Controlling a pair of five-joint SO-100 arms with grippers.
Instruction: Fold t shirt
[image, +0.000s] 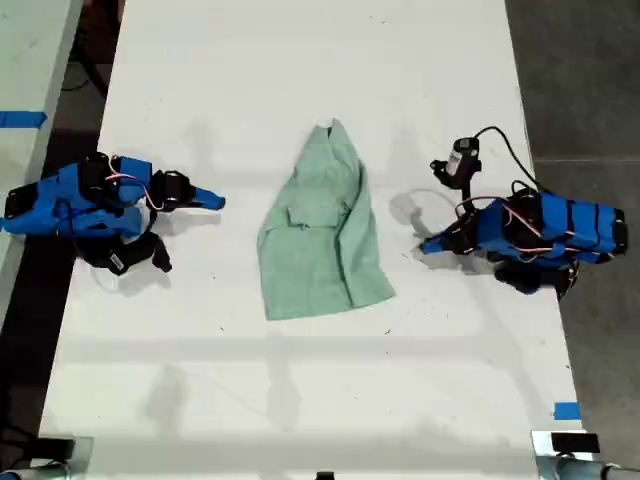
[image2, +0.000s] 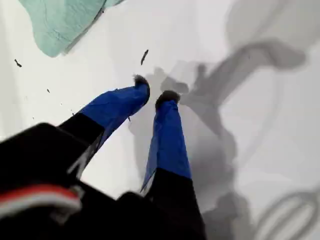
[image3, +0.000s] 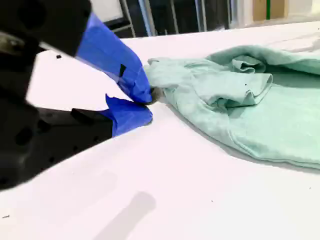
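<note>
Small pale mint-green cloth t shirt (image: 320, 230) lies crumpled lengthwise mid-table, narrow collar end toward the far edge of the white flat tabletop (image: 300, 400), wider hem toward the near edge, one sleeve folded over onto the body. It sits between both claws and touches neither. My first gripper (image: 428, 245), on the exterior view's right, points at the shirt, tips low over bare table, jaws parted by a narrow gap with nothing in them. In its wrist view (image2: 155, 90) a rounded shirt corner (image2: 60, 25) lies just ahead of the tips and off to one side. My second gripper (image: 215, 202), on the exterior view's left, points at the shirt from the opposite side, blue tips drawn together (image3: 149, 106) and empty. Shirt's wrinkled edge (image3: 250, 110) is just beyond its tips, with a strip of bare table between in the exterior view. Wide open white surface lies around both claws and past the hem.
</note>
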